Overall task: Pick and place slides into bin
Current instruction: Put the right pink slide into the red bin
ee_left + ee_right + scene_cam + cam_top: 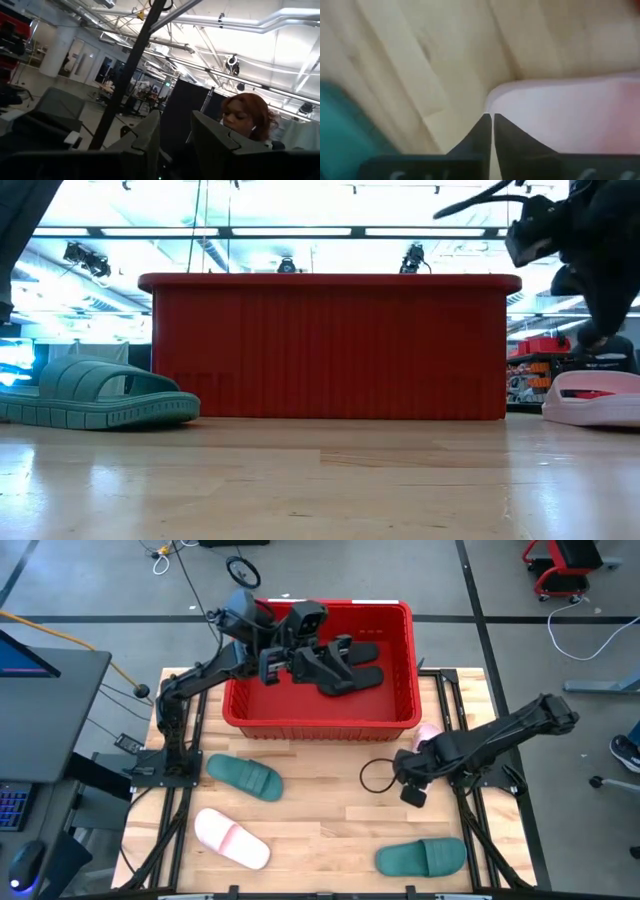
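Note:
The red bin [320,710] stands at the table's far middle, with two black slides [355,665] lying in it. My left gripper [335,665] hovers over them, its fingers [150,140] a little apart with nothing between. One pale pink slide [428,732] lies right of the bin, partly under my right arm. My right gripper [491,117] is shut, its tips some way above this slide's rim [492,97]. A green slide [245,777], another pink slide [230,838] and a second green slide [422,858] lie flat on the table. My right gripper's shut fingertips [485,125] point almost straight down at the near rim of the pale pink slide [560,110], which lies flat on the table. They do not touch it.
A black cable loop [378,775] sticks out from my right wrist, above the table. Bare wood lies between the near slides [320,830]. In the low view the bin's wall [330,345] fills the middle. A person [245,120] shows beyond the table.

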You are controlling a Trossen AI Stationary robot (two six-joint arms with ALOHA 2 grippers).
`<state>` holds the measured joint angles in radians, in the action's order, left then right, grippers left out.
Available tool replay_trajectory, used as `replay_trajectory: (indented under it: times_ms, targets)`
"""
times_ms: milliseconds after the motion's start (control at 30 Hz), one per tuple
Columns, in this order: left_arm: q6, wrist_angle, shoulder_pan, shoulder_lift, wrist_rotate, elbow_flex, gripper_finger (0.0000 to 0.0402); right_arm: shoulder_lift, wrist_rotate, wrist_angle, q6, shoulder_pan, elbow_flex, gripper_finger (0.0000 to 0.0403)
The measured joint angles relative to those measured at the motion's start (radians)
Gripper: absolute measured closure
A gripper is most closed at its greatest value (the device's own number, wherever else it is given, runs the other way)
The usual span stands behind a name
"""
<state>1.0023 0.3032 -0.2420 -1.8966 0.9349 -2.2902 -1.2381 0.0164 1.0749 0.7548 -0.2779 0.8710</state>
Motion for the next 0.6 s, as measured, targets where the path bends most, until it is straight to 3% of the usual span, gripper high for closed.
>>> replay_trajectory:
  times_ms: [267, 433, 600]
  targets:
    - [-0.002, -0.004, 0.017, 0.006, 0.0, 0.0, 0.0286, -0.012, 0.142, 0.0, 0.001, -0.005, 0.0, 0.03]
    - [-0.003, -0.003, 0.025, 0.006, 0.001, 0.0, 0.0286, -0.079, 0.056, -0.023, 0.005, -0.054, 0.0, 0.0257]
    - [-0.002, -0.002, 0.033, 0.006, 0.02, 0.0, 0.0287, -0.164, -0.071, -0.018, 0.057, -0.116, 0.0, 0.0244]
